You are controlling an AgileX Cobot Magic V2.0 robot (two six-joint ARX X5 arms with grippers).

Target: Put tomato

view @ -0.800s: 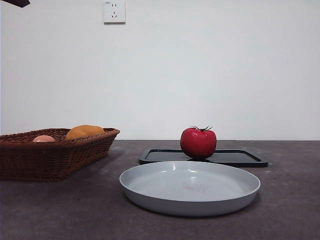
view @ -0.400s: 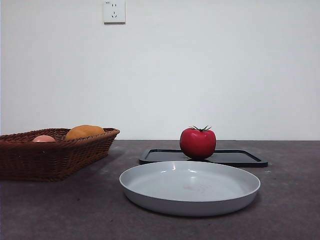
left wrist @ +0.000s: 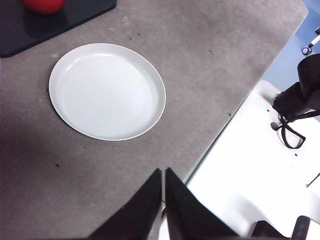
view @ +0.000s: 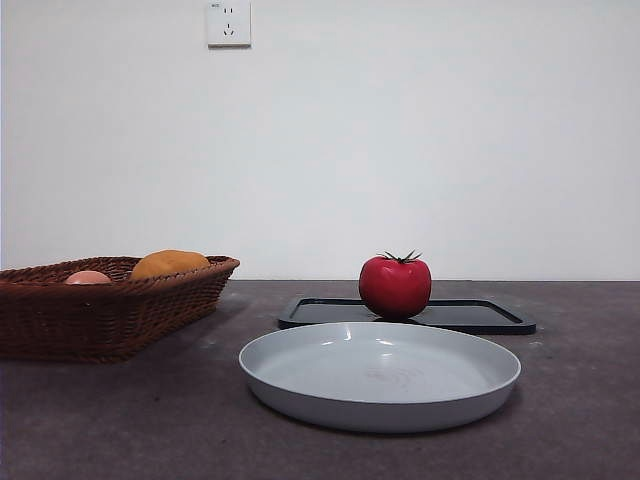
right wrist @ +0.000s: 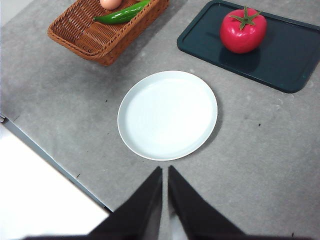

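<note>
Tomato position: the tomato (view: 396,286) sits upright, stem up, on the dark tray (view: 470,316), near the middle of it, beyond the plate.
Plate: the white plate (view: 380,375) lies bare on the table (view: 120,420), just beside the tray and not touching it.
My left gripper (left wrist: 163,176): raised over the table's edge, well apart from the tomato; my jaws are pressed together on nothing.
My right gripper (right wrist: 165,174): raised above the near side of the plate; jaws likewise pressed together, nothing between them.
Progress: I judge the task done. The tomato is unheld and no reach, grasp or placing remains. The destination is unstated; the tray looks the likely one.
Front view only: an orange fruit (view: 168,264) and a pink fruit (view: 88,277) show over the rim of the basket (view: 110,310); neither gripper shows.
Right wrist view only: a green pepper (right wrist: 122,13) lies in the basket, and the tomato's place on the tray is plain.
Left wrist view only: the tomato is cut at the frame edge; the other arm's base appears off the table.
</note>
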